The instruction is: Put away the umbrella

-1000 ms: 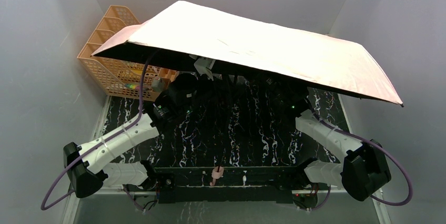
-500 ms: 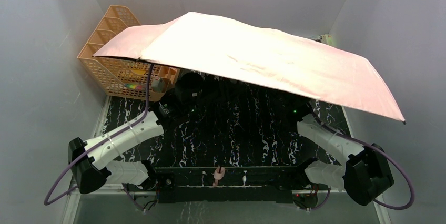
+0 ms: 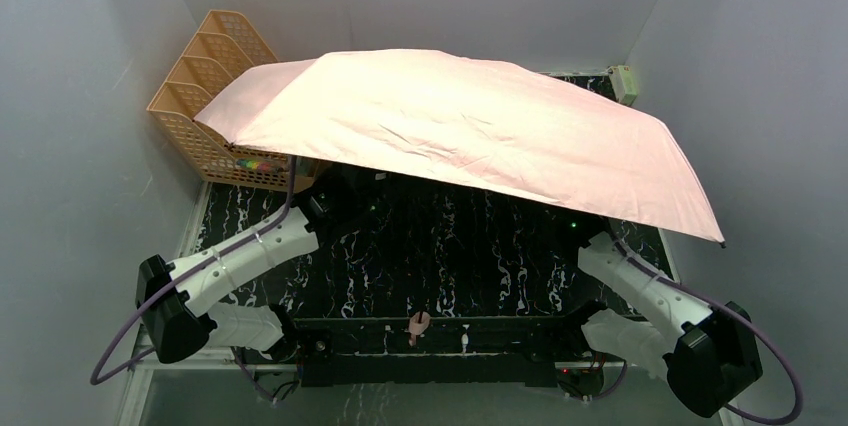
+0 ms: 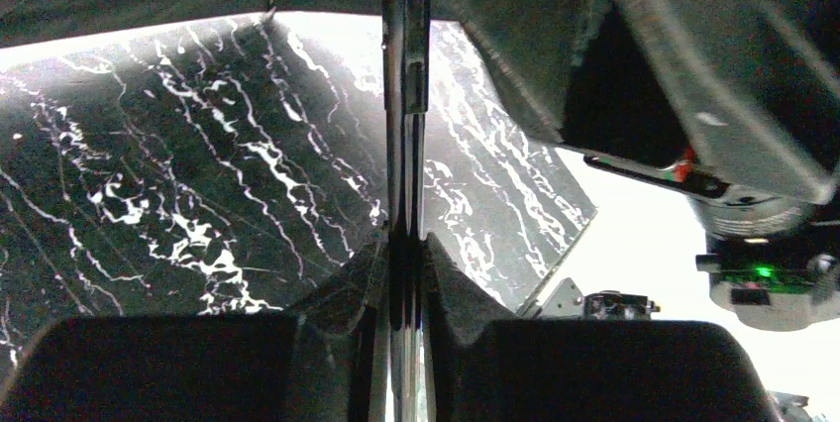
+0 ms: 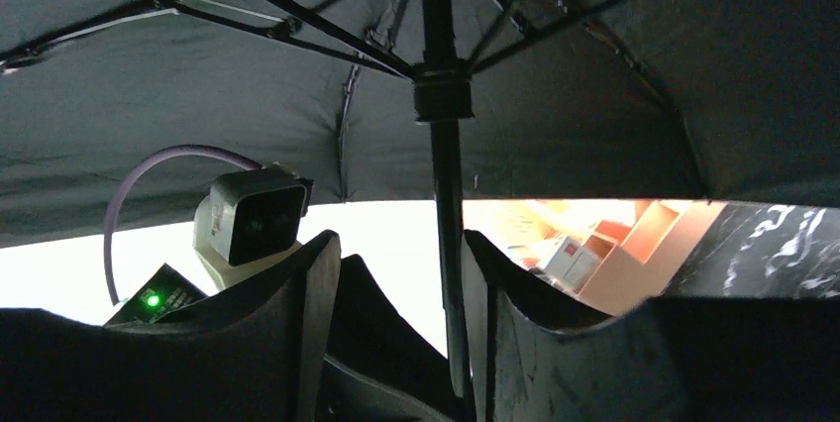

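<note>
— What can be counted around the table [image 3: 470, 246]?

— One umbrella [image 3: 470, 136] is seen, fully spread, with its pale pink side up and its black side down. One orange file rack [image 3: 195, 76] with several slots is seen, and two arms, each ending in one tool.

— Where is the umbrella placed?

— It is held up over the table, and most of the table's far half is covered by the canopy. Its pale handle [image 3: 415, 326] is seen low at the table's near edge, between the arm bases. The file rack stands at the table's far left corner, and its near end is overlapped by the canopy's edge.

— How is the left tool [image 4: 406, 242] set?

— It is pressed together on the umbrella's shaft [image 4: 405, 95], which is pinched between the two fingers.

— And the right tool [image 5: 398, 244]?

— It is spread apart. The shaft passes between its fingers [image 5: 317, 303], closer to one of them, with a clear gap left on the other side. Whether that nearer finger is touched cannot be told. Nothing is gripped by it.
</note>
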You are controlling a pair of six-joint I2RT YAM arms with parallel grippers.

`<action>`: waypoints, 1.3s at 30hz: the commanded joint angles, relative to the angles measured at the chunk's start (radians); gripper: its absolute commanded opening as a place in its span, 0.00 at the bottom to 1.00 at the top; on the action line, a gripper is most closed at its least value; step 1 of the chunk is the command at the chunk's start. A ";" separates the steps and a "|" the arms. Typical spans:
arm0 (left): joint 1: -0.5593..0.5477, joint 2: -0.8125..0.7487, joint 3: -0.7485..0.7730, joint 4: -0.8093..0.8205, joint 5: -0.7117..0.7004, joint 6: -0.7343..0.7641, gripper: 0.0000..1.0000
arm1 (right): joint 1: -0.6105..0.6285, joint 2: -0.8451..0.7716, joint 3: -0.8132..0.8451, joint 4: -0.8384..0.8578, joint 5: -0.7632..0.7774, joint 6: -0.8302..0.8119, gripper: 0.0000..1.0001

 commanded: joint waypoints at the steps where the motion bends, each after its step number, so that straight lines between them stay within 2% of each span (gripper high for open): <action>1: 0.005 0.028 0.068 -0.041 -0.028 0.017 0.00 | -0.004 -0.019 0.010 0.051 0.083 -0.161 0.58; 9: 0.005 0.056 0.100 -0.051 -0.011 0.028 0.00 | -0.004 0.056 0.118 0.019 0.083 -0.285 0.72; 14: 0.004 0.054 0.102 -0.060 -0.008 0.034 0.00 | -0.004 0.106 0.148 0.017 0.125 -0.287 0.75; 39: 0.005 0.062 0.092 -0.079 0.011 0.041 0.00 | -0.008 0.285 0.225 0.173 0.132 -0.226 0.62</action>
